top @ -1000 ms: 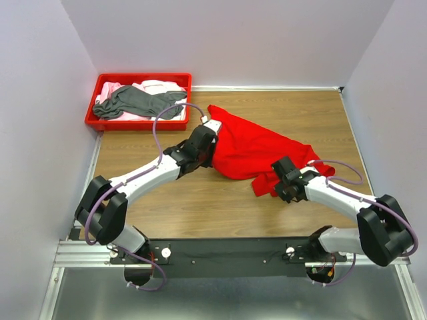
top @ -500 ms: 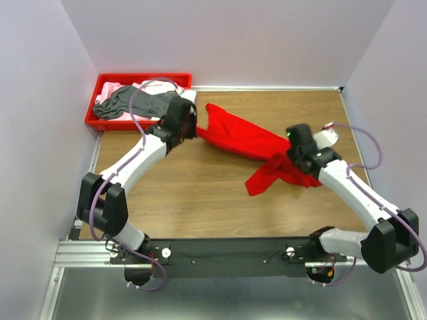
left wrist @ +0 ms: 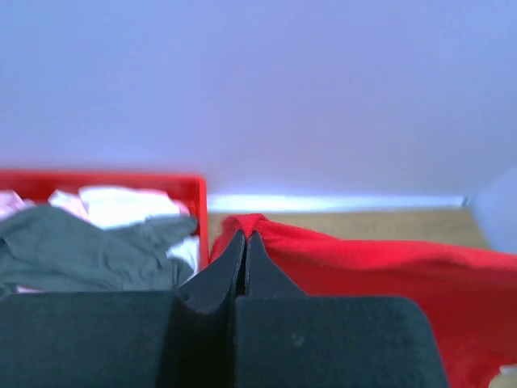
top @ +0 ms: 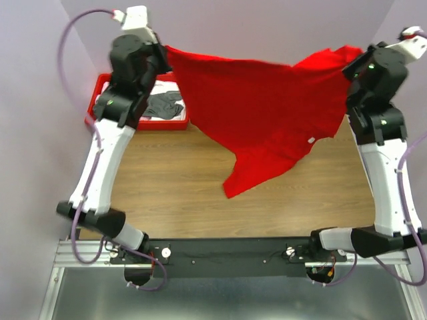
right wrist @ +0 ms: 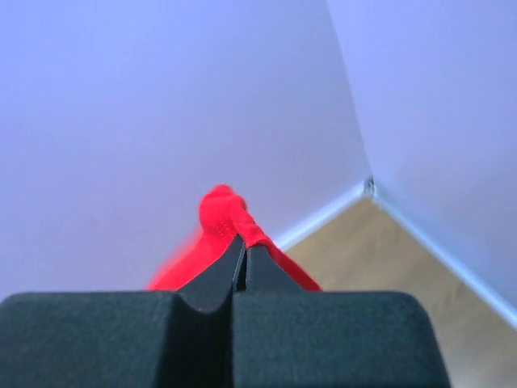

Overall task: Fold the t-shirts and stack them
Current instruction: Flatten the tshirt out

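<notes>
**Lilac-walled cell, red shirt strung up between two pinches**

Pale lilac walls on three sides, wooden tabletop (top: 187, 173) below. Hanging above it, clear of the wood: red t-shirt (top: 267, 113), stretched as a sheet from 10 o'clock across to 2 o'clock in the top view. Sags through the middle and trails one loose corner toward 6 o'clock. Small white label (top: 311, 139) showing near the right edge.

At 10 o'clock, raised high, left gripper (top: 162, 57): fingers pressed together on a bunched fold of the red cloth, confirmed close up from the left wrist. At 2 o'clock, equally high, right gripper (top: 351, 67): likewise clamped tight on a small knot of red fabric.

Under the left arm, at 10 o'clock on the table, red plastic tray (top: 90, 119), holding a dark grey t-shirt (top: 163, 103) on top of pale pink and white t-shirts (left wrist: 113, 202).

Handling, by judgement:
- Light and limp, with no stiffness at all. Drapes and swings wherever unsupported, so probably needs laying flat before any fold.
- Neither fragile nor slippery. Thin pinch likely enough, with some risk of cloth creeping out of so small a bite under tension.
- Best taken at matching points, both shoulders or both hem corners, so as to hang square.
- Judged uneven at present, going by the skewed lower edge.
- Impossible to tell whether sleeve, shoulder or hem in either pinch.
</notes>
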Available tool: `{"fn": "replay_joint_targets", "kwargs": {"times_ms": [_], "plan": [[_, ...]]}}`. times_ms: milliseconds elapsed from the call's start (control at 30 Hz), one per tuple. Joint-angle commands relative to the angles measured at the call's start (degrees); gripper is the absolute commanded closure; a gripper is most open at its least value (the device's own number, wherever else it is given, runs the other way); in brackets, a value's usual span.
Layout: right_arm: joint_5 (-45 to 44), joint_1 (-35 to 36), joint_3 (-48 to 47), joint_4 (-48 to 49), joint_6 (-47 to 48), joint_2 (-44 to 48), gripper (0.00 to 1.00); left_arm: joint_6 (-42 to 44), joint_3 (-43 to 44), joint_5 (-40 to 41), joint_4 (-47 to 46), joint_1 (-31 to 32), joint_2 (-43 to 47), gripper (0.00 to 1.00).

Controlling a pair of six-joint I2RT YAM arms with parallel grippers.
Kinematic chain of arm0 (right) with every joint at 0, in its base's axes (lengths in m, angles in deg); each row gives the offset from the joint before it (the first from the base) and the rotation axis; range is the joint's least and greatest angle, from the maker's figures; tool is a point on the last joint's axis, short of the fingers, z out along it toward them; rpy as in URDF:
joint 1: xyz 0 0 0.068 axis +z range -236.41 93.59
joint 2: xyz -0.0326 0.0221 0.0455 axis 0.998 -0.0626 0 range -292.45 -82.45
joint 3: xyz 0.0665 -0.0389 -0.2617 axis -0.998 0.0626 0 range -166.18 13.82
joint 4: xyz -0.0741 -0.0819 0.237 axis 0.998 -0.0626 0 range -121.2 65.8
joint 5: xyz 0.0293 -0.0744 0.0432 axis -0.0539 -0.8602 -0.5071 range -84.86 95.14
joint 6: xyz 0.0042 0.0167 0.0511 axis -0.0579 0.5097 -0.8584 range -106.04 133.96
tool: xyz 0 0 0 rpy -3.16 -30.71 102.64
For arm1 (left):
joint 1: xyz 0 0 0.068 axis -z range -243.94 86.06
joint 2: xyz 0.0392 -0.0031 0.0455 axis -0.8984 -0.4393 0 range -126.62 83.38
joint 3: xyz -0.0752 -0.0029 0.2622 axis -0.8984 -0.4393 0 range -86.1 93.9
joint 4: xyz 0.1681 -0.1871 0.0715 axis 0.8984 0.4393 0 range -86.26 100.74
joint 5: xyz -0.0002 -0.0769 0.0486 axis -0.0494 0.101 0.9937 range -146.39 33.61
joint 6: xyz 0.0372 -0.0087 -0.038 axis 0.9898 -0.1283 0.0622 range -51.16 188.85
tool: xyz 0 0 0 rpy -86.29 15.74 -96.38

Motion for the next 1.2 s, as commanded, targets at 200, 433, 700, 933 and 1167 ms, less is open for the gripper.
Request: {"fn": "replay_joint_targets", "kwargs": {"times_ms": [200, 433, 700, 933, 1167], "plan": [[2.4, -0.5, -7.9, 6.9, 20.6, 13.2, 0.99, -0.1, 2.0, 4.6, 0.1, -0.3, 25.5, 1.0], [12.3, -0.4, -12.1, 8.4, 26.8, 19.4, 0.99, -1.1, 0.6, -4.9, 2.8, -0.2, 35.2, 1.0], [12.9, -0.4, -13.0, 8.5, 28.2, 17.7, 0.99, 0.1, 4.7, -6.1, 9.0, -0.2, 32.6, 1.0], [14.9, -0.5, -10.1, 8.6, 28.3, 11.5, 0.99, 2.2, -6.3, 2.1, 8.6, -0.2, 29.5, 1.0], [14.9, -0.4, 15.1, 16.1, 29.3, 4.5, 0.99, 0.3, -38.7, 7.9, -7.6, -0.3, 24.5, 1.0]]}}
